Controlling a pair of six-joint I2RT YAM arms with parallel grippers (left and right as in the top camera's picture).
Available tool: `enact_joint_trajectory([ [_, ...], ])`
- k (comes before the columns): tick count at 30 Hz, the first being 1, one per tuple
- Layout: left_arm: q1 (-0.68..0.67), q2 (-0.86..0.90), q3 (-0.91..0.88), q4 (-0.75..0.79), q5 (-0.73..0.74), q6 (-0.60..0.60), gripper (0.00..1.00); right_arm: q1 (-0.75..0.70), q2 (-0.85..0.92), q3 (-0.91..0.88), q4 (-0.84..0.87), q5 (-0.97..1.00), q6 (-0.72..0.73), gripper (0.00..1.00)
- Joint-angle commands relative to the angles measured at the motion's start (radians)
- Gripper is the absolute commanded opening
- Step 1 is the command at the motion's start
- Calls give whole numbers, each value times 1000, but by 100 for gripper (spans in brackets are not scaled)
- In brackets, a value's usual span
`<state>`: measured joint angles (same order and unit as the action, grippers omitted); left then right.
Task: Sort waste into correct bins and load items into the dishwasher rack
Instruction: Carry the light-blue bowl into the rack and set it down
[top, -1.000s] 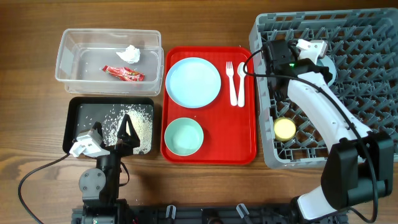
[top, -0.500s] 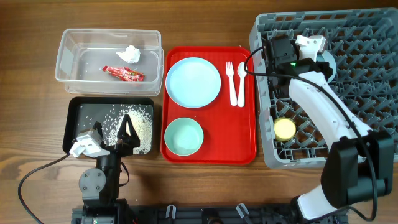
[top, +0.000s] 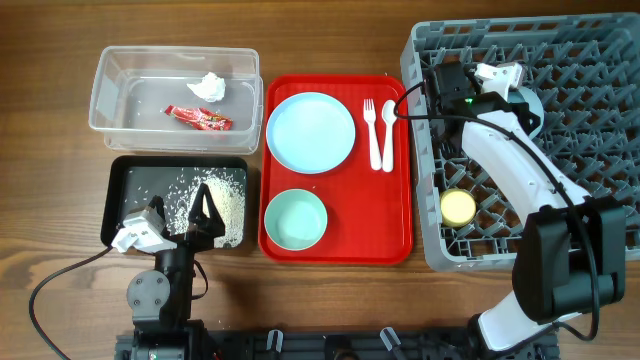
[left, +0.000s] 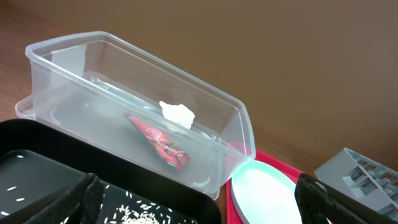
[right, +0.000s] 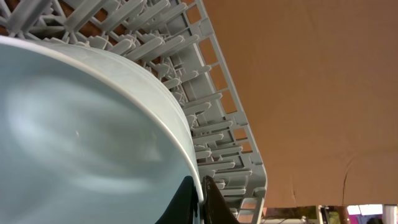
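Right fingers (right: 200, 198) are clamped together on the rim of the light blue bowl (right: 81, 124), which sits in the rack (right: 217, 124). Left fingers (left: 320, 200) stand wide apart over the black tray (left: 43, 171), with the clear tub (left: 74, 93) just ahead of them.

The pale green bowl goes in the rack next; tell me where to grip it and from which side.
Pinch the rim of the pale green bowl from straight above, one finger inside, one outside. It sits upright, mouth up, on the red tray, so its round wall likely gives no side hold. Take the right rim: bare tray lies there, while the tray's lip crowds the left.
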<state>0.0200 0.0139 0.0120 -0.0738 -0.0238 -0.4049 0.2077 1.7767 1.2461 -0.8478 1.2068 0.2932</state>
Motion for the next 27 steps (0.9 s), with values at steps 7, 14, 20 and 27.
enact_joint_trajectory([
  [7,5,-6,-6,3,9,5,100,-20,36,37,-15,-13,-2,4],
  [14,5,-6,-6,3,9,5,100,-48,-22,92,-13,-75,-6,4],
  [20,5,-6,-6,3,9,5,100,-67,-82,92,-11,-173,-2,4],
  [27,5,-6,-6,3,9,5,100,-127,-93,92,-25,-179,-2,4],
])
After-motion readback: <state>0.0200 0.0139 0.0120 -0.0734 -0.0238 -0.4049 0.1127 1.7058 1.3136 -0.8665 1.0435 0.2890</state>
